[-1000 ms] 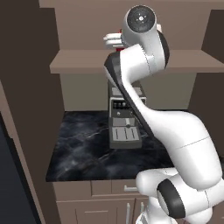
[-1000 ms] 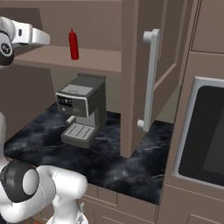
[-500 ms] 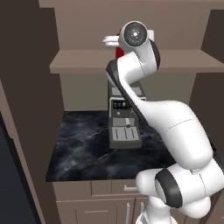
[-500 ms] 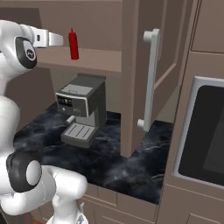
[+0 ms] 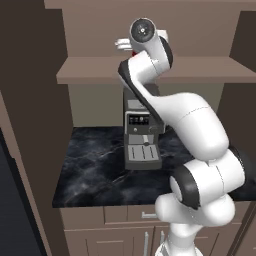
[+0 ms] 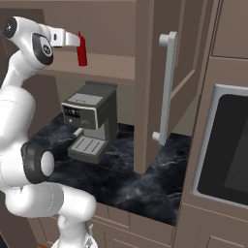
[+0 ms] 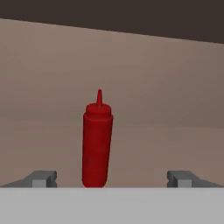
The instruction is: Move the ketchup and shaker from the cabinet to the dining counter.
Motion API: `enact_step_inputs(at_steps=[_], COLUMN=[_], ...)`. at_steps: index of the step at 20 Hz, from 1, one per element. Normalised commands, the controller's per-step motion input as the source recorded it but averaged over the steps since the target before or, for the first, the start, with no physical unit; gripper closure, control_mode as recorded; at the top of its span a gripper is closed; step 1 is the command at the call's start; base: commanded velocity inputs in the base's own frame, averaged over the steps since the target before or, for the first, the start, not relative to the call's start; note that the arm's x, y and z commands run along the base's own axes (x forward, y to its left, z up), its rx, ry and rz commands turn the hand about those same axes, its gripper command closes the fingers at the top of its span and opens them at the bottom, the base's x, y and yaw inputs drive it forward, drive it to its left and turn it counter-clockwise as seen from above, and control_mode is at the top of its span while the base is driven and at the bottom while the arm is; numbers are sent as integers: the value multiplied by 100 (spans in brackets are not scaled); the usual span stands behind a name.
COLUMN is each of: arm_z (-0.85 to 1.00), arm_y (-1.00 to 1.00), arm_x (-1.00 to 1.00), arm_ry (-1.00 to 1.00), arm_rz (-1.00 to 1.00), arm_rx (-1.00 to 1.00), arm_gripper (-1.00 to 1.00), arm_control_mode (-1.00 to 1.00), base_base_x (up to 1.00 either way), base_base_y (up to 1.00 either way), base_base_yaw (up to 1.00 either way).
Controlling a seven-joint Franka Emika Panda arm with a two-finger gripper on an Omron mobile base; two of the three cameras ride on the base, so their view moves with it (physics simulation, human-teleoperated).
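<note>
The brown cabinet shelf (image 6: 109, 65) carries the ketchup (image 7: 97, 140), standing upright.

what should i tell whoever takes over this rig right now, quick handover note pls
Gripper: open, holding nothing, up at shelf height in the cabinet, pointed at the ketchup.
Ketchup: stands upright on the cabinet shelf, just ahead of the fingertips, a little left of centre between them in the hand view, not yet between them.
Shaker: can't place it from these pictures.
Below the shelf: a coffee machine on the black marble worktop.
Done: arm lined up with the ketchup.
Left: move in, close on the ketchup, carry it to the dining counter, then find and bring the shaker.
</note>
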Motion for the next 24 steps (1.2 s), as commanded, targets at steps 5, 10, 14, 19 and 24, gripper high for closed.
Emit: enact_step_inputs(at_steps=[5, 10, 14, 19, 24], arm_z=[1, 0, -3, -7, -9], arm_y=[0, 0, 0, 0, -13], arm_x=[60, 53, 52, 40, 20], arm_ry=[11, 0, 0, 0, 0], arm_rz=[-4, 0, 0, 0, 0], arm_rx=[0, 0, 0, 0, 0], arm_gripper=[-100, -100, -100, -100, -100], arm_control_mode=[-100, -100, -100, -100, -100], base_base_x=[0, 0, 0, 0, 0], base_base_y=[0, 0, 0, 0, 0], base_base_yaw=[0, 0, 0, 0, 0])
